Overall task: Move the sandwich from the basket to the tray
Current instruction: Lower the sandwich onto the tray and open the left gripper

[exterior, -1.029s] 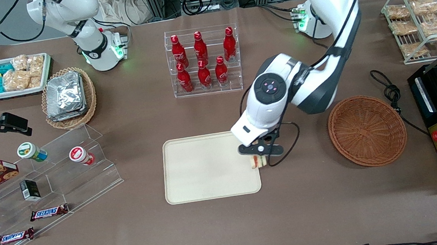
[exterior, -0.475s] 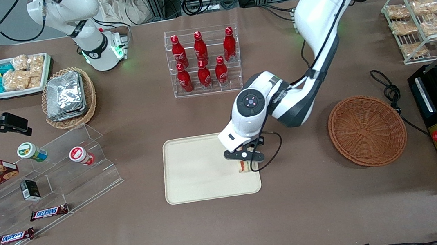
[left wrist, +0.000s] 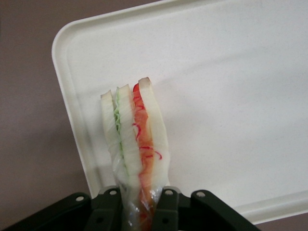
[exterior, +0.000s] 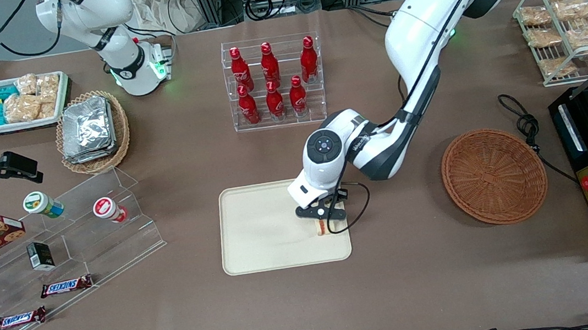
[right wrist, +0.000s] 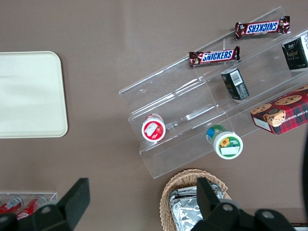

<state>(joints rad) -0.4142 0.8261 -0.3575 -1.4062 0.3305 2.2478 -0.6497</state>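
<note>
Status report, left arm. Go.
Gripper shut on sandwich, over the tray near its basket-side edge. Sandwich hangs from the gripper, not released. Basket empty. Nothing in the way.

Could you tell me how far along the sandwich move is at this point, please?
The pick looks done: the basket holds nothing and the sandwich is out of it. In hand: the pincer, shut on the sandwich, holds it over the tray, near the edge closest to the basket. Left to do: set the sandwich down on the tray, open the pincer and pull away.
</note>
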